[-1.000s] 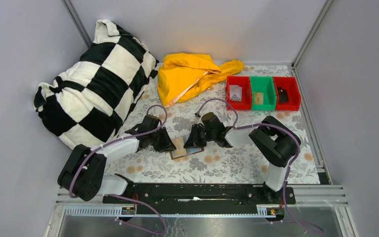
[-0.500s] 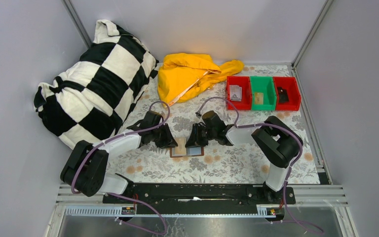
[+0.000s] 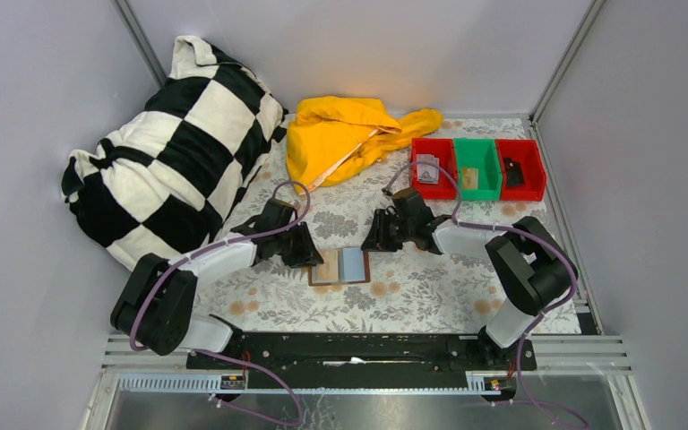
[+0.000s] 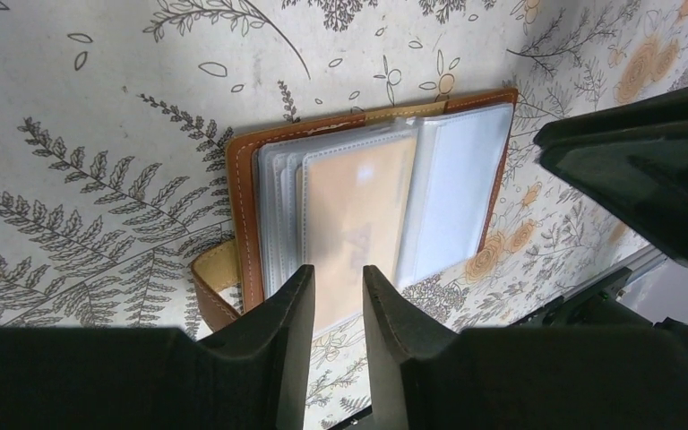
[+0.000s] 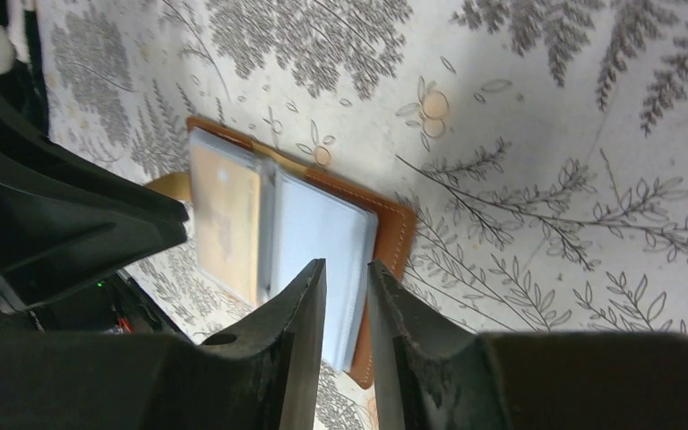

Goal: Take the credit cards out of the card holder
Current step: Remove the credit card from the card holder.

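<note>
The card holder [image 3: 356,266] lies open and flat on the flowered cloth between my two grippers, brown leather outside [image 4: 243,215] and pale clear sleeves inside [image 5: 318,233]. A tan credit card [image 4: 358,210] sits in the left stack of sleeves and also shows as the tan credit card [image 5: 224,215] from the other wrist. My left gripper [image 3: 312,257] hovers at the holder's left edge, jaws [image 4: 338,273] a narrow gap apart with nothing between them. My right gripper [image 3: 373,243] stands off the holder's far right corner, jaws [image 5: 347,266] likewise slightly open and empty.
A black-and-white checked pillow [image 3: 170,152] fills the back left. A yellow cloth [image 3: 349,134] lies at the back middle. Two red bins [image 3: 433,184] [image 3: 520,186] flank a green bin [image 3: 475,190] at the back right, each with a small item inside.
My right gripper has drawn back to the right off the card holder, which now lies spread flat. Both pairs of jaws have parted a little. The left arm has barely shifted.
</note>
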